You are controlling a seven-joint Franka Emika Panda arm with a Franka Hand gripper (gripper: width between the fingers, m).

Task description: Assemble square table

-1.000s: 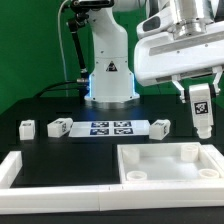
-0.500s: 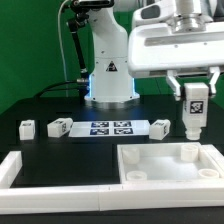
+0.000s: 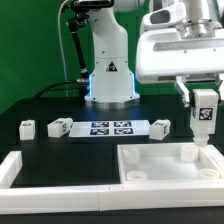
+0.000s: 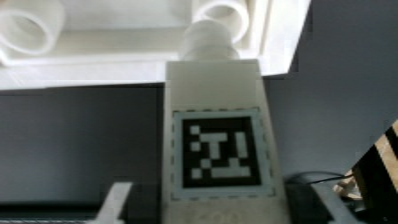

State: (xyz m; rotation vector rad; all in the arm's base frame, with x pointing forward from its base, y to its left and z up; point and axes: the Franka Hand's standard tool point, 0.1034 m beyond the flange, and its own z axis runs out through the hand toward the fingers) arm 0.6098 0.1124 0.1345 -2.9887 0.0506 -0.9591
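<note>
My gripper [image 3: 203, 96] is shut on a white table leg [image 3: 203, 116] with a black-white tag and holds it upright. The leg's lower end hangs above the near right corner of the square table panel [image 3: 150, 172], which lies with its raised rim up at the front right. In the wrist view the leg [image 4: 217, 120] points at a round socket [image 4: 224, 14] in the panel [image 4: 107, 55]. The gripper [image 4: 214, 208] shows at that picture's edge. Three more leg blocks lie on the table [image 3: 27, 127] [image 3: 60, 127] [image 3: 160, 126].
The marker board [image 3: 110, 127] lies between the leg blocks in front of the robot base [image 3: 110, 80]. Long white border bars [image 3: 20, 170] run along the exterior view's left and front edge. The table top is black.
The gripper with the leg first shifted to the exterior view's left, then moved back to the right and slightly lower, closer to the panel's near right corner.
</note>
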